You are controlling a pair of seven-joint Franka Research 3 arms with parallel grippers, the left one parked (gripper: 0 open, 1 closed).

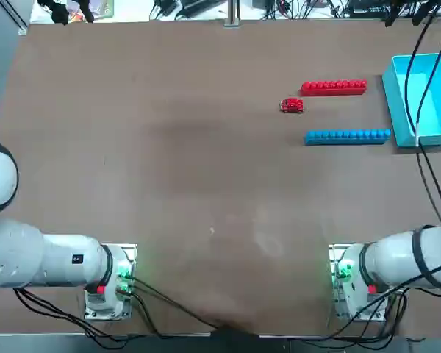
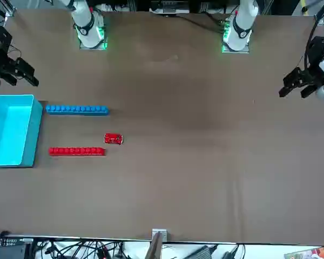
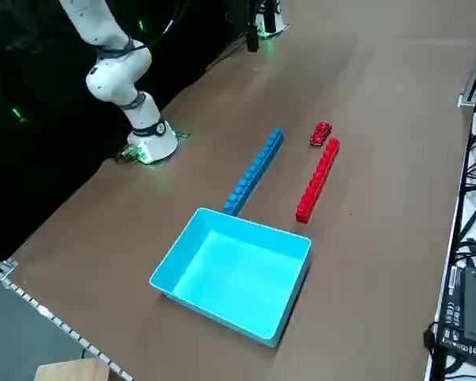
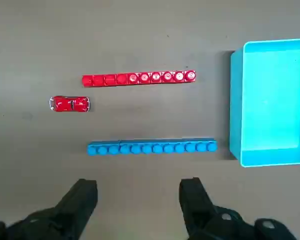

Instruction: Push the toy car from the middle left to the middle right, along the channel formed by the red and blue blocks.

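Note:
The tiny red toy car [image 1: 292, 105] [image 4: 70, 104] stands just outside the left mouth of the channel [image 1: 338, 112], closer to the red bar's side. The red block row [image 1: 334, 87] [image 4: 138, 78] forms the far wall. The slightly longer blue block row [image 1: 347, 136] [image 4: 151, 148] forms the near wall. My right gripper [image 4: 140, 200] [image 2: 22, 80] hangs open high above the table, on the near side of the blue row and apart from everything. Nothing is between its fingers [image 4: 82, 197].
A light blue open bin [image 1: 397, 103] [image 4: 237, 105] stands just past the channel's right end, at the table's right edge. A black cable [image 1: 426, 81] crosses over the bin in the top view. My right arm's base [image 1: 349, 283] is at the near edge.

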